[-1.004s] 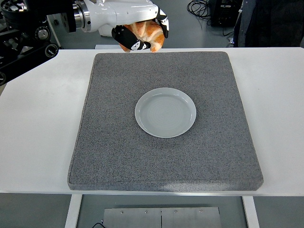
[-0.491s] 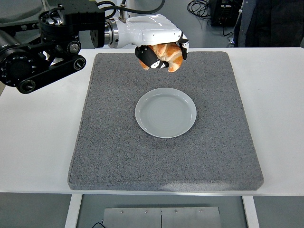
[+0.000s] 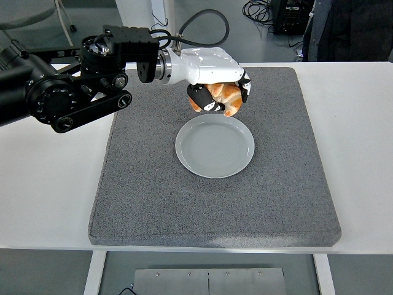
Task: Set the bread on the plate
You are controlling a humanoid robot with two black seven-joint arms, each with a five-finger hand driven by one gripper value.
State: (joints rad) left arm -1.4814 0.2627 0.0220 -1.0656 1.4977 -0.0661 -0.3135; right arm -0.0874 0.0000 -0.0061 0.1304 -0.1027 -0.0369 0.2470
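A golden-brown bread roll [image 3: 226,97] is held in my left hand [image 3: 219,95], whose white and black fingers are curled around it. The hand hangs just above the far rim of a pale grey round plate [image 3: 214,146], which lies in the middle of a dark grey mat [image 3: 147,184]. The plate holds nothing. My black left arm [image 3: 67,98] reaches in from the left edge over the mat's far left corner. The right arm does not show.
The mat covers most of the white table [image 3: 43,184]. A person in dark clothing [image 3: 350,31] stands at the top right behind the table. A metal panel [image 3: 209,281] shows below the table's near edge.
My left hand has carried the bread from beyond the mat's far edge toward me and slightly right, lowering it close to the plate's far rim. More of the arm has come into view.
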